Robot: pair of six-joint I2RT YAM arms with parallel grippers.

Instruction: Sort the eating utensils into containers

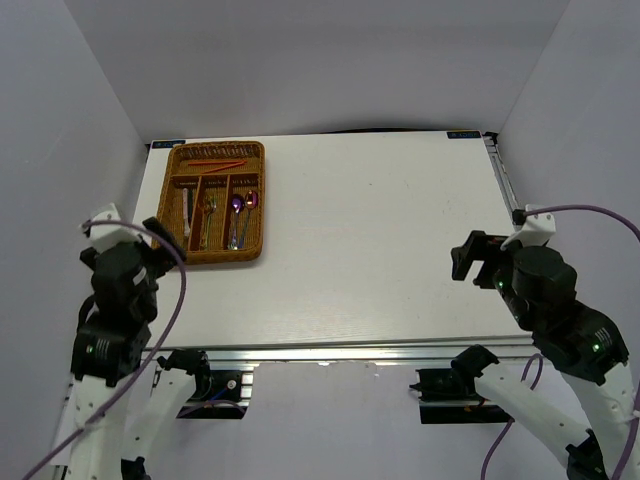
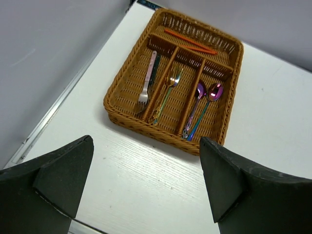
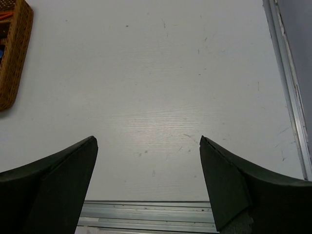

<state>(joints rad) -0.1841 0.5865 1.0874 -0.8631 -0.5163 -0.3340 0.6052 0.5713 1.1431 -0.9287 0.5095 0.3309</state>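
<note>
The brown wicker tray (image 1: 225, 257) sits at the table's far left. In the left wrist view its near rim (image 2: 146, 124) is just ahead of my left gripper. Red chopsticks (image 2: 190, 42) lie in the crosswise slot. A silver fork (image 2: 147, 80) lies in the left slot, a gold and a rainbow fork (image 2: 165, 92) in the middle slot, and two purple spoons (image 2: 204, 100) in the right slot. My left gripper (image 2: 146, 146) is open and empty over bare table, at the tray's near-left corner (image 1: 160, 238). My right gripper (image 3: 147, 141) is open and empty at the near right (image 1: 468, 255).
The tray's corner (image 3: 12, 53) shows at the left edge of the right wrist view. White walls enclose the table on three sides. A metal rail (image 3: 146, 217) runs along the near edge and another (image 1: 503, 180) along the right edge.
</note>
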